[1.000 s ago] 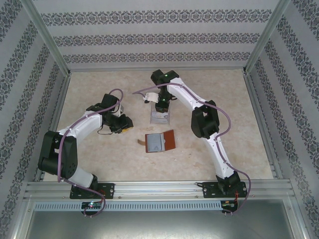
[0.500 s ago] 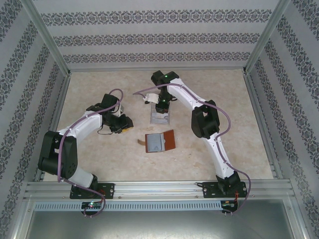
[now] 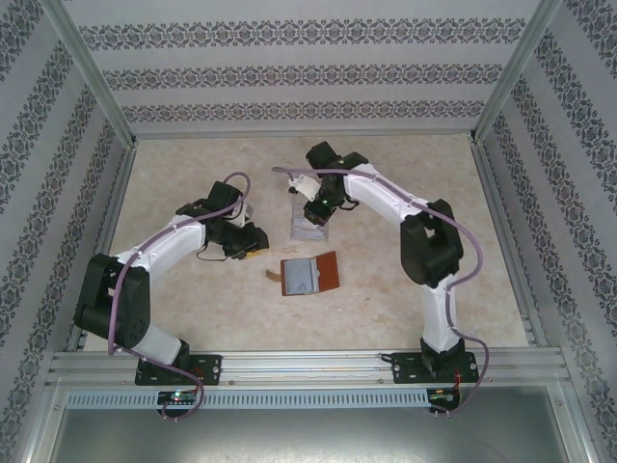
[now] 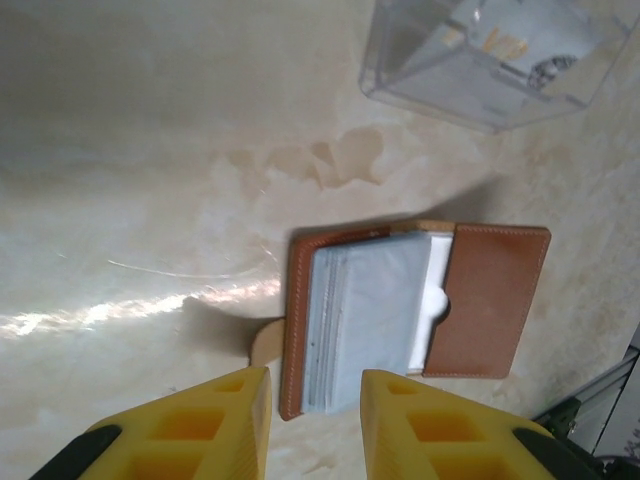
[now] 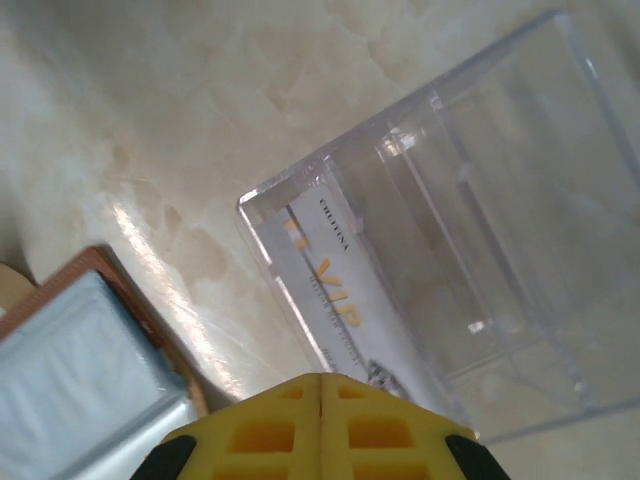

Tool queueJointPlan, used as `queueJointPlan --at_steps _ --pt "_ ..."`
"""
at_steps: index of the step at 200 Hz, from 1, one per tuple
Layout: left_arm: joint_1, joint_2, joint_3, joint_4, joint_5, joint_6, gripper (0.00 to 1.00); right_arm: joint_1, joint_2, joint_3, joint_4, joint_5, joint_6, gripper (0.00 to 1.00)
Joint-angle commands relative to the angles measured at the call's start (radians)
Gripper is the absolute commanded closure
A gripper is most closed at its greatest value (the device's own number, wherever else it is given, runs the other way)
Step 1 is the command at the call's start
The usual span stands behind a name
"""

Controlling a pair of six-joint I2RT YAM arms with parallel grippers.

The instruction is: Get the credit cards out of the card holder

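Nearest the arm bases, low in the centre of the overhead frame, the small reddish-brown leather folding card holder point(image 3: 308, 275) lies open and flat on the pale marbled table point(image 3: 357, 318). The left wrist view puts it centre-right. Its brown leaf is on the right and a stack of greyish clear pockets on the left. A white plastic card point(image 4: 432, 285) peeks out at the pockets' right edge, so there's a card in there! A short tan strap tab point(image 4: 265, 345) pokes out on the holder's left side.

The left gripper point(image 4: 315, 385) comes in at the bottom edge of that frame. It's released, yellow fingers parted with a clear gap and nothing between them. Overhead it hangs just left of the card holder, apart from it.

Further up, at the centre of the overhead frame, a clear plastic slotted tray point(image 3: 310, 227) stands beyond the holder. In the right wrist view, a pale rectangular card point(image 5: 325, 290) with orange lettering lies inside it.

The right gripper point(image 5: 320, 395) is clenched at bottom centre, fingers pressed flat together with nothing visible between them. Overhead it sits over the tray's middle.
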Motion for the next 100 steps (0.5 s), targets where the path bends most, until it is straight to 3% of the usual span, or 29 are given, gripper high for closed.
queueJointPlan --at_steps 1,60,100 --pt "-0.052 0.017 0.03 0.023 0.024 -0.026 0.71 0.008 -0.103 -0.141 0.181 -0.013 0.269 0.93" --pt "-0.141 0.1 0.004 0.081 0.033 -0.027 0.76 0.048 -0.301 -0.439 0.358 0.018 0.717 0.94" --pt "-0.143 0.128 -0.048 0.08 -0.022 0.009 0.8 0.088 -0.361 -0.57 0.473 -0.067 0.975 0.95"
